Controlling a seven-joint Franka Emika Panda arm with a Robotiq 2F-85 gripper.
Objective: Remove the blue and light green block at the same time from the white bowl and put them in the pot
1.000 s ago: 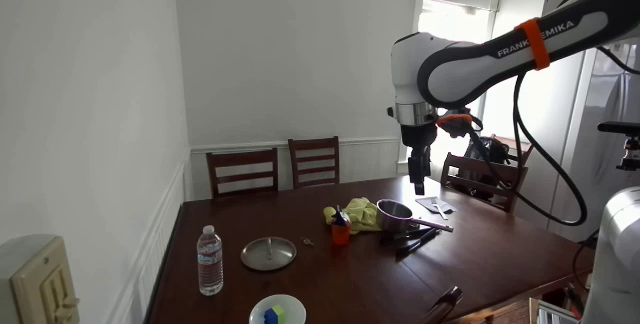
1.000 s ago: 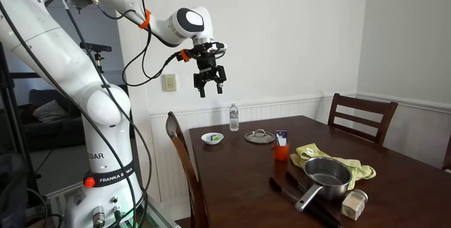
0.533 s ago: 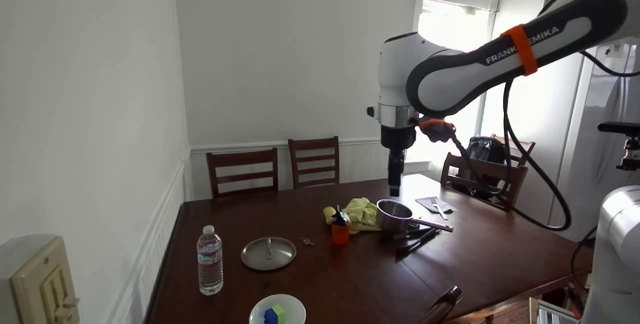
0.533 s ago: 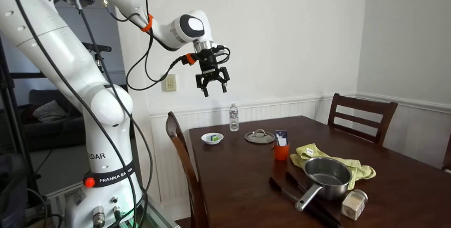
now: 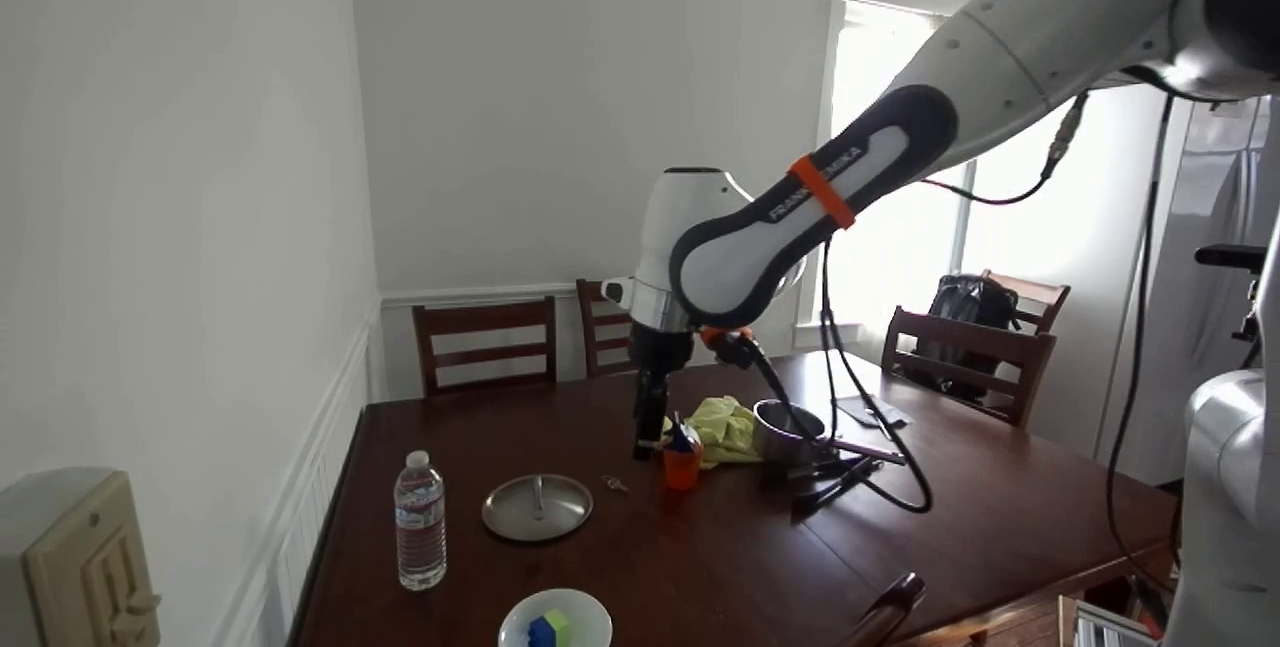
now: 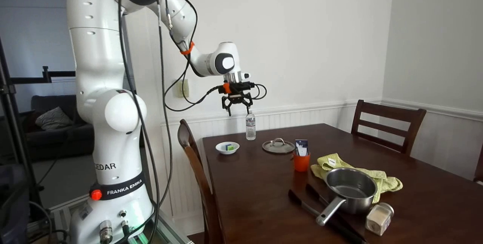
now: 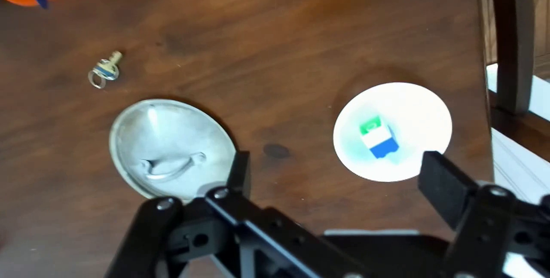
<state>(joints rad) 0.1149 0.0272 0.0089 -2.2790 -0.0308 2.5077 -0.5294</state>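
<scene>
Wrist view: shows fingers [image 7: 447, 187] spread wide, gripping nothing, presumably to straddle blue block [image 7: 384, 148] and light green block [image 7: 370, 125] in one pinch. Has blue at 5 o'clock of green, seemingly touching, both in white bowl [image 7: 421, 129]; seems arranged for a paired lift. Puts bowl at 1–2 o'clock from gap between fingers, so likely calls for shifting before lowering. Also shows lid [image 7: 172, 140] on table [image 7: 266, 59] at bowl's 9 o'clock, probably set aside for easy dropping. In an exterior view, see uncovered pot [image 6: 351, 188] near 4 o'clock of bowl.

In an exterior view, the bottom edge crops the white bowl [image 5: 592, 615].
</scene>
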